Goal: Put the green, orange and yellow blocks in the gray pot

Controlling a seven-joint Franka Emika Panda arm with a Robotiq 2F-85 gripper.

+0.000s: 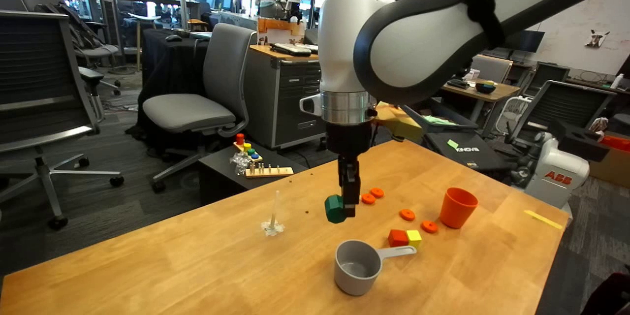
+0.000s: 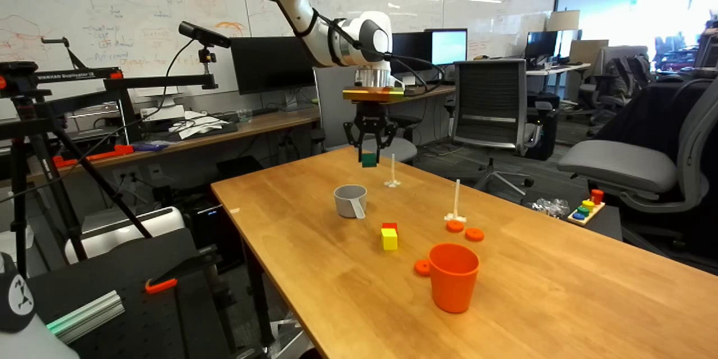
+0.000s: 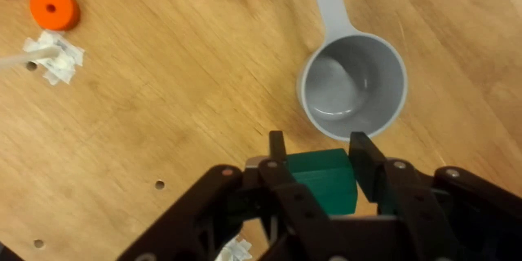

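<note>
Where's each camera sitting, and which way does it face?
An exterior view: nearest the gray pot, facing the drawer cabinet; arm and fingers show.
An exterior view: nearest the orange-red cup, facing the whiteboard; arm and fingers show.
Wrist view: on the arm's end, facing down at the gray pot; fingers show.
Both exterior views show the green block and the yellow block.

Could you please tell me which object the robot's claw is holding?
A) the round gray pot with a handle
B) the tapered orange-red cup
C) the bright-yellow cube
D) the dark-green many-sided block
D: in the wrist view the claw grips the dark-green many-sided block from two opposite sides, and both exterior views show that block held above the wooden table.
</note>
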